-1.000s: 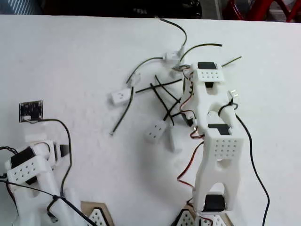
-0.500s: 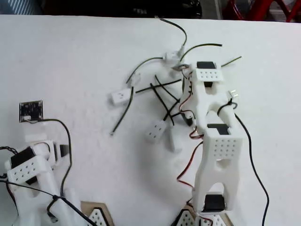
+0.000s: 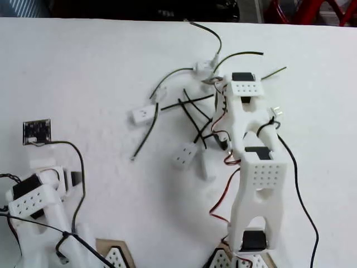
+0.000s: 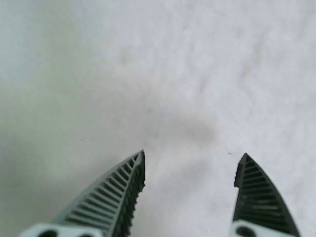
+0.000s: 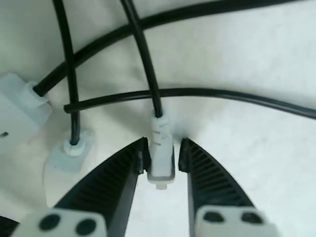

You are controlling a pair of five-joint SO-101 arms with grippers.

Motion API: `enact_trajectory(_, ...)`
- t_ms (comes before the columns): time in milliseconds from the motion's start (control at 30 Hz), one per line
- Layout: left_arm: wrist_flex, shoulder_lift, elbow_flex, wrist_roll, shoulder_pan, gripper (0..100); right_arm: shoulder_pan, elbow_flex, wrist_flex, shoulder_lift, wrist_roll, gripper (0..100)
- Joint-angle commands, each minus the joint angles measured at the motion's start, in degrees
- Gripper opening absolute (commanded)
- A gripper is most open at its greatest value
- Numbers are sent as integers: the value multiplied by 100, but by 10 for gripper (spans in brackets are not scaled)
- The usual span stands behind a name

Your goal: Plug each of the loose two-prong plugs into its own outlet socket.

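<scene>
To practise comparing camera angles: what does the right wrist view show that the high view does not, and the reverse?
Right wrist view: the right gripper, its fingers on either side of a white plug. High view: an outlet socket lying face up, the left arm, a dark square board. Both: crossing black cables on the white table.

White table (image 3: 83, 67) across nearly the whole high view. Dark square board (image 3: 37, 132) mounted on the left arm at left, mid-height. Red frame (image 3: 312, 10) beyond the table's top edge, upper right. Blue-striped panel (image 3: 22, 6) at upper left. Tan plates (image 3: 103, 245) at the bottom edge.
</scene>
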Motion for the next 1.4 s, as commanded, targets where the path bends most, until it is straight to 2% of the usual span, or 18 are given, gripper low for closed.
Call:
enact_trajectory(0,-114,-110,-26,18,-31,290,4,-229,75,-391,-44,80)
enact_trajectory(333,-114,-110,-26,18,-31,290,22,-501,127,-365,-35,51)
enact_trajectory(433,-114,-110,-26,18,-31,290,4,-501,127,-347,0,13)
enact_trajectory(633,-114,-110,-26,18,-31,290,31,-343,347,-971,9,17)
enact_trajectory(867,-114,-110,-26,18,-31,290,-40,1327,330,-3169,18,17)
enact_trajectory(1067,-88,-145,-26,53,-31,290,-382,2857,207,-5209,-26,17)
enact_trajectory(1233,-70,-154,-176,149,75,290,-971,4211,-664,-6615,-79,17)
enact_trajectory(1367,-62,-154,-475,730,541,290,-1622,5345,-1842,-7468,-870,17)
